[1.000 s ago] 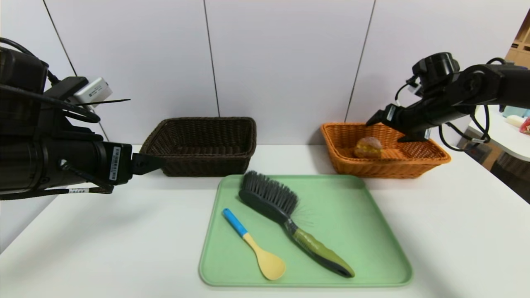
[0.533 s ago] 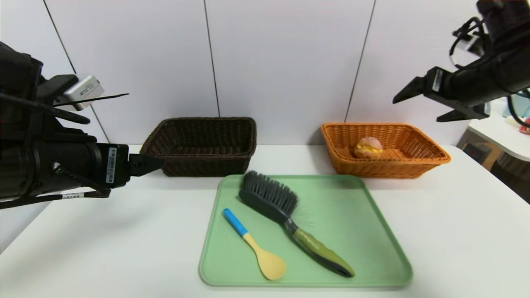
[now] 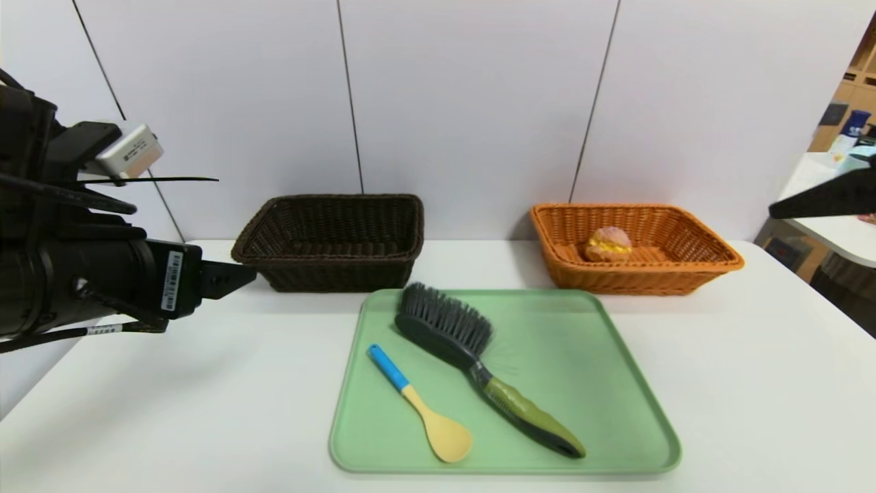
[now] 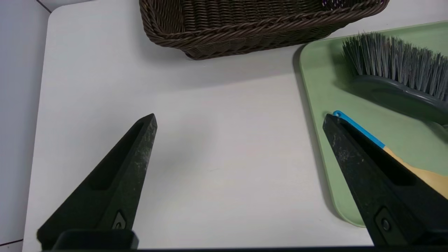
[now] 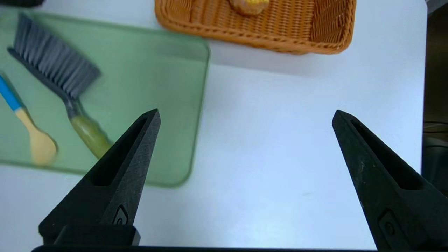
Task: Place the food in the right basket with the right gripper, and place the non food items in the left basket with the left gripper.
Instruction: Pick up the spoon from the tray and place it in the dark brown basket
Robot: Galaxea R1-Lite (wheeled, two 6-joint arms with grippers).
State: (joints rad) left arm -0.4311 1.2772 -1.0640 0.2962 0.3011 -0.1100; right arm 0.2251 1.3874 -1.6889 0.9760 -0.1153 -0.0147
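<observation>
On the white desk (image 3: 171,404) a green tray (image 3: 616,383) at 6 o'clock carries the yellow spoon (image 3: 423,407) with its blue handle and, just beside it, the olive-handled brush (image 3: 479,366). At 9 o'clock the left pincer (image 4: 239,120) hangs above bare desk, fingers spread wide and empty; at 3 o'clock the right pincer (image 5: 246,117) is likewise wide apart, holding nothing. Farther back, the dark brown left basket (image 3: 328,270) sits at 11 o'clock, and the orange right basket (image 3: 691,270) at 1 o'clock holds the bun (image 3: 608,244).
</observation>
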